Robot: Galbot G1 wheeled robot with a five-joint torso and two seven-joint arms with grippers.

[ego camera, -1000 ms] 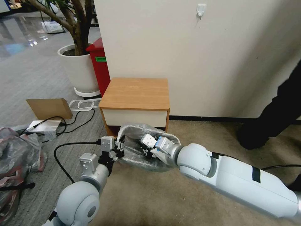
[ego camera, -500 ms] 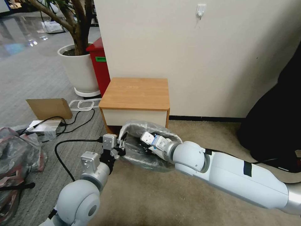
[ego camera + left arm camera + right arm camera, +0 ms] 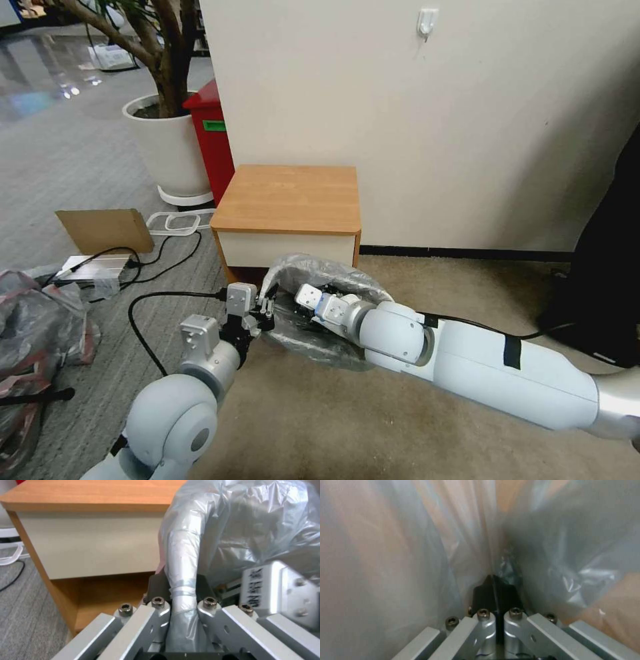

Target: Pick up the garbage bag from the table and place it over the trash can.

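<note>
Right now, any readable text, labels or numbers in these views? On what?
Black print on the silver block by the bag: sideways and blurred, not readable.
Green label on the red bin: too small to read.
Nothing else carries readable text.

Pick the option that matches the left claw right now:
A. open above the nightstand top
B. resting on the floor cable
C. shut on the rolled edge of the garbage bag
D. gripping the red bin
C: the left wrist view shows the left claw pinched around the bunched edge of the garbage bag, in front of the nightstand.
</note>
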